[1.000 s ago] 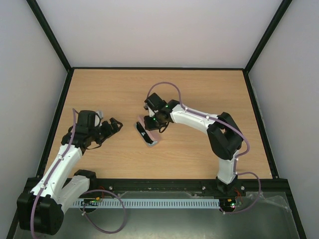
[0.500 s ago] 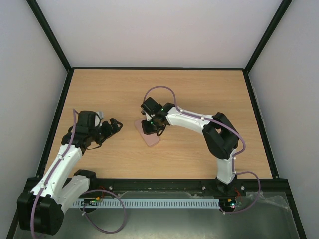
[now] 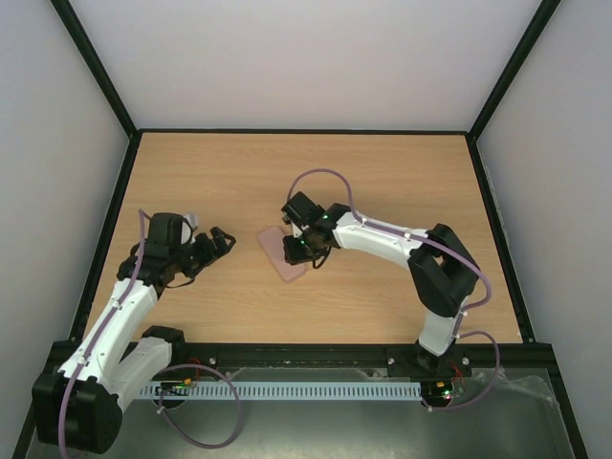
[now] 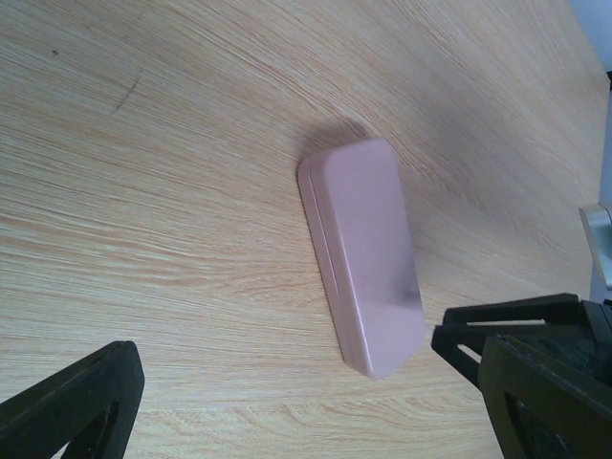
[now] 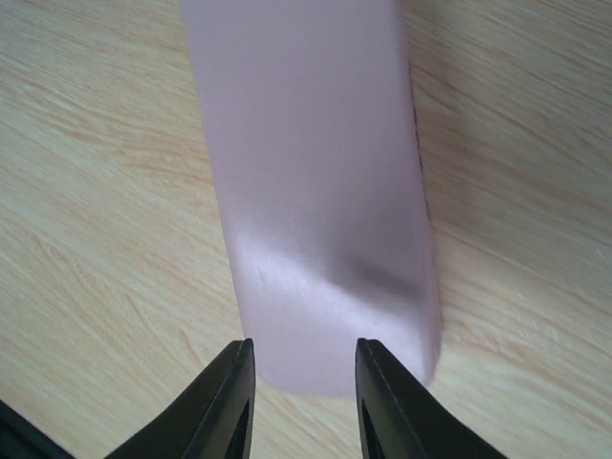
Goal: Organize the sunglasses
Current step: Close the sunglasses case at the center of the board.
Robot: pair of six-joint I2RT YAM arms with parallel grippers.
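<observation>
The sunglasses are out of view. A pink oblong case [image 3: 280, 253] lies shut on the wooden table, near its middle. My right gripper [image 3: 299, 251] hovers over the case's right end. In the right wrist view its dark fingertips [image 5: 235, 382] stand a little apart, with the rounded end of the case [image 5: 306, 172] just past them and nothing pinched between: open. My left gripper [image 3: 216, 243] sits to the left of the case, apart from it, jaws spread wide. In the left wrist view the case [image 4: 363, 249] lies ahead between the two fingers [image 4: 76, 402].
The wooden table [image 3: 382, 182] is ringed by a black frame [image 3: 304, 131] with pale walls beyond. The right arm [image 3: 382, 234] stretches from its base at the near right across to the case. The left arm's base is at the near left.
A second ago the case stood open with its dark inside showing. Its lid has come down shut. My right gripper has shifted slightly right and its jaws have widened. The left arm stayed still.
</observation>
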